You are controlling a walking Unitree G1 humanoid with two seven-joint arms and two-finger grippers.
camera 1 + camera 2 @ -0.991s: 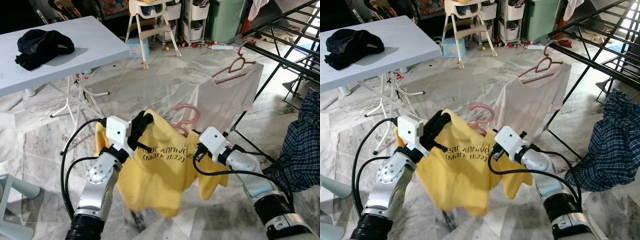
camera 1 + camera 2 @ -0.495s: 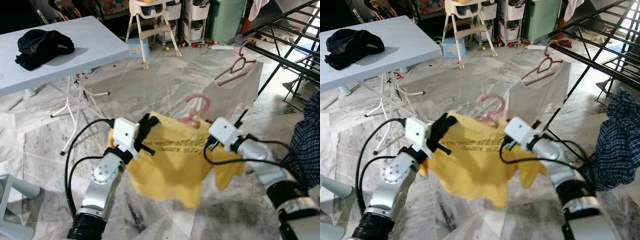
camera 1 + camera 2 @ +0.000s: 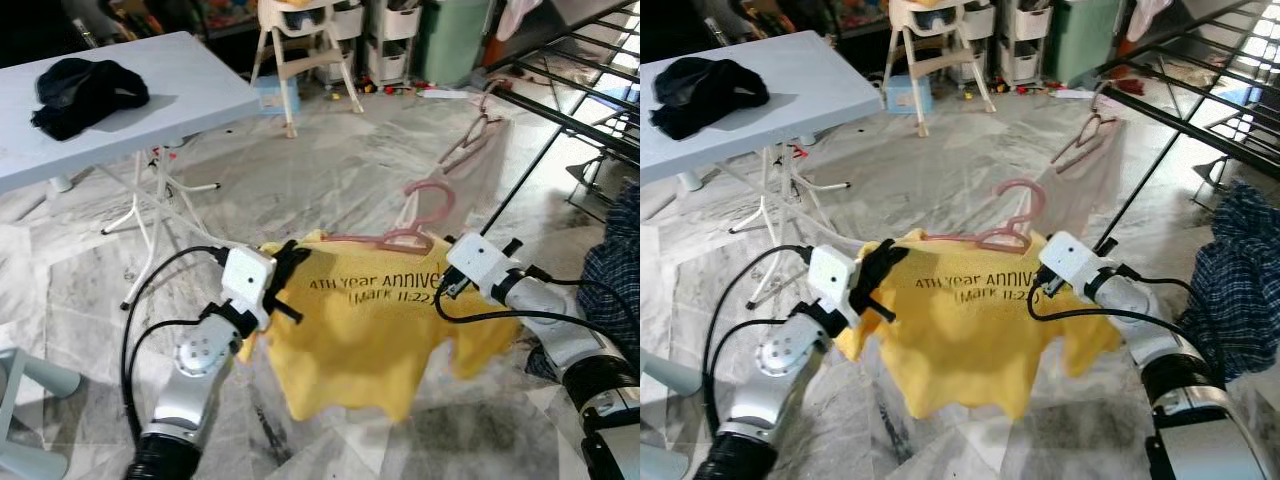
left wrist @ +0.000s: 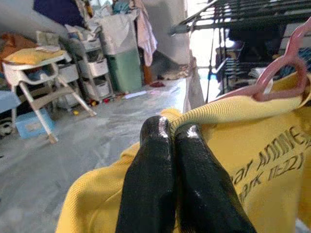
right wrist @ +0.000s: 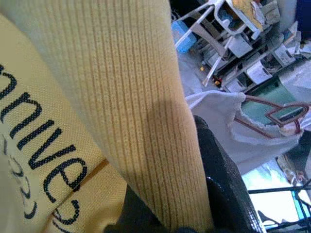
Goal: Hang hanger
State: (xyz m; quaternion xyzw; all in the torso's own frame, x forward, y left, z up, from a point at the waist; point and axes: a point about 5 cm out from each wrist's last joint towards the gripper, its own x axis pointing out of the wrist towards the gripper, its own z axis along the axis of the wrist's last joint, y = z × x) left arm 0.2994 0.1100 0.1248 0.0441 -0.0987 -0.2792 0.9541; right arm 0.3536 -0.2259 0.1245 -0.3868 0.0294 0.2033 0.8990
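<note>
Shirt (image 3: pixel 370 330) on its pink hanger (image 3: pixel 400 235) hangs between my grippers, left (image 3: pixel 285 285) and right (image 3: pixel 452 288) jaws clamped on its shoulders; light, floppy cloth, so I'd hold the stiff hanger.

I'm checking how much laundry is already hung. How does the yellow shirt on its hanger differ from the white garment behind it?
The yellow shirt is held up between the left gripper and right gripper, while the white garment hangs from the drying rack. The yellow shirt bears black lettering; the white garment looks plain. The yellow one is nearer the robot. Both sit on pink hangers.
</note>
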